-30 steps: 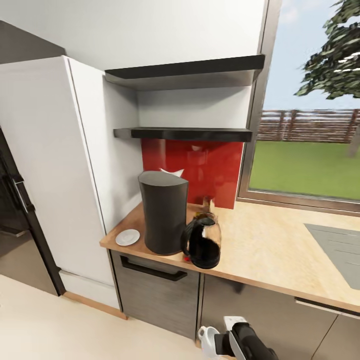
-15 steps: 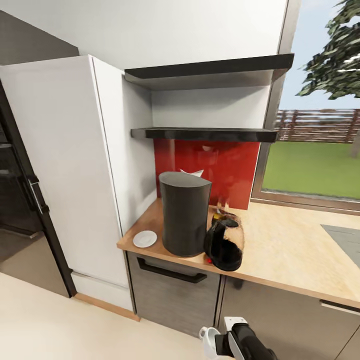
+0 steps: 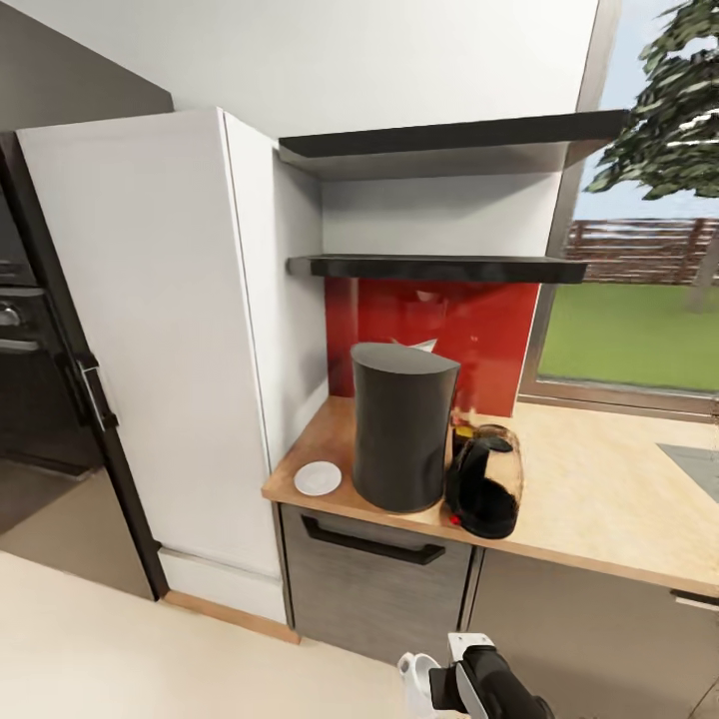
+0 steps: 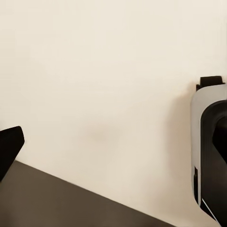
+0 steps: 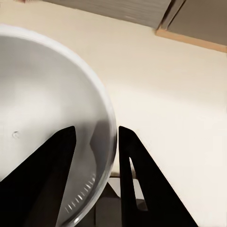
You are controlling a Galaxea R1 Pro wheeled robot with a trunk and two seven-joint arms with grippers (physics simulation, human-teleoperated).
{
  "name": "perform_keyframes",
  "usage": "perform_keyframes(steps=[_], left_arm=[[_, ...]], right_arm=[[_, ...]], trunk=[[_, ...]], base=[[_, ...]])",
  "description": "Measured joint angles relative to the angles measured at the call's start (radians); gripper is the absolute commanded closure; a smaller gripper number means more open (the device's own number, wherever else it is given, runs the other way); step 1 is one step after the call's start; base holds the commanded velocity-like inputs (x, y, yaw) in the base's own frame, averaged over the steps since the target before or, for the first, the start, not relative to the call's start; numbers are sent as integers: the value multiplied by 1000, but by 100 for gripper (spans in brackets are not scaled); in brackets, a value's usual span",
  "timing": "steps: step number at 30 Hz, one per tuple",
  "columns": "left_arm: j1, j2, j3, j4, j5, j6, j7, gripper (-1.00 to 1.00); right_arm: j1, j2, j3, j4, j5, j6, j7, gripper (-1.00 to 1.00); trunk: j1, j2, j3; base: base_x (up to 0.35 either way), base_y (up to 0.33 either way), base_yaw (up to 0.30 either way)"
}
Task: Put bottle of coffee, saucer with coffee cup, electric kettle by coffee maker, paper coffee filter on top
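The dark grey coffee maker (image 3: 402, 429) stands on the light-wood countertop (image 3: 599, 504) near its left end. The white saucer (image 3: 318, 478) lies just left of it, and the brownish electric kettle (image 3: 486, 487) touches or nearly touches its right side. A tan-capped bottle of coffee (image 3: 462, 427) peeks out behind the kettle. White points of the paper coffee filter (image 3: 413, 345) show at the maker's top rear edge. My right gripper (image 3: 431, 681) hangs low over the floor, shut on the white coffee cup (image 3: 413, 669); the cup's wall (image 5: 101, 137) sits between the black fingers (image 5: 137, 179). One left fingertip (image 4: 8, 147) shows over floor.
A tall white cabinet (image 3: 170, 330) borders the counter's left end, with a dark oven unit (image 3: 40, 379) beyond it. Two dark shelves (image 3: 439, 268) hang above a red backsplash (image 3: 489, 335). A window (image 3: 639, 300) is at the right. Grey drawers (image 3: 374, 579) front the counter.
The head view has swung left, so counter, shelves and appliances sit further right in the picture. The right gripper still holds the cup at the same spot.
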Motion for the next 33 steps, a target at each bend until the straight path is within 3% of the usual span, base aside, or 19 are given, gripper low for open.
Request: perform_keyframes(steps=[7,26,33], left_arm=[[0,-3,-1,0,0,0,1,-100],[0,-7,0,0,0,0,1,-100],[0,-7,0,0,0,0,1,-100]], right_arm=[[0,0,0,1,0,0,0,100],[0,-1,-1,0,-1,-2,0,100],[0,-2,-1,-1,-2,-2,0,100]], trunk=[[0,0,0],[0,0,0],[0,0,4]], base=[[0,306,-244],[106,296,-8],[37,296,-181]])
